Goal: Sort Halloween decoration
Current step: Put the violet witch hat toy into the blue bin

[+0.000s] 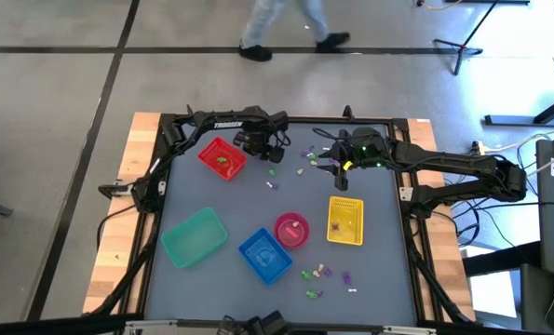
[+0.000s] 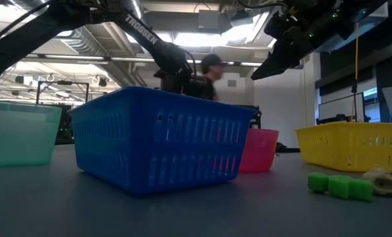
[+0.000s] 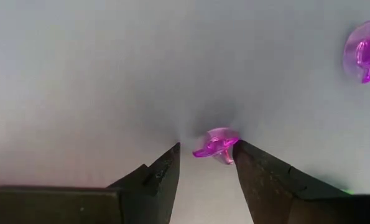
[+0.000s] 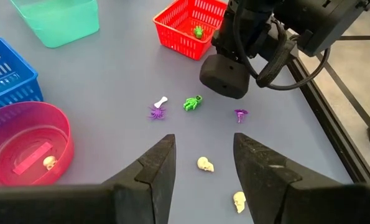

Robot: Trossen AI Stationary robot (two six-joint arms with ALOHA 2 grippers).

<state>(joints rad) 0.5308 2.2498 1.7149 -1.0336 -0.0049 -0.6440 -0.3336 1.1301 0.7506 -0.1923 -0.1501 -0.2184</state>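
The Halloween decoration is small trinkets scattered on the grey table. My left gripper (image 1: 265,152) points down just right of the red basket (image 1: 222,157), open and low over the table. A purple trinket (image 3: 214,145) lies on the table between its fingertips (image 3: 206,149), close against one finger. A second purple trinket (image 3: 364,51) lies farther off. My right gripper (image 1: 337,167) hovers open above the table's far middle. Below it are two cream skulls (image 4: 204,164), a purple spider (image 4: 157,112), a white bone (image 4: 162,101) and a green trinket (image 4: 193,102). My left gripper comes from above, pointing down, one finger (image 3: 253,168) right beside the purple trinket's edge (image 3: 225,149). Whether it touches the trinket I cannot tell. The trinket lies flat on the table.
A teal basket (image 1: 194,235), a blue basket (image 1: 264,255), a pink bowl (image 1: 291,230) and a yellow basket (image 1: 345,221) stand across the near half. More trinkets (image 1: 325,274) lie near the front edge. A green trinket (image 4: 198,30) lies in the red basket. A person (image 1: 286,28) walks beyond the far edge.
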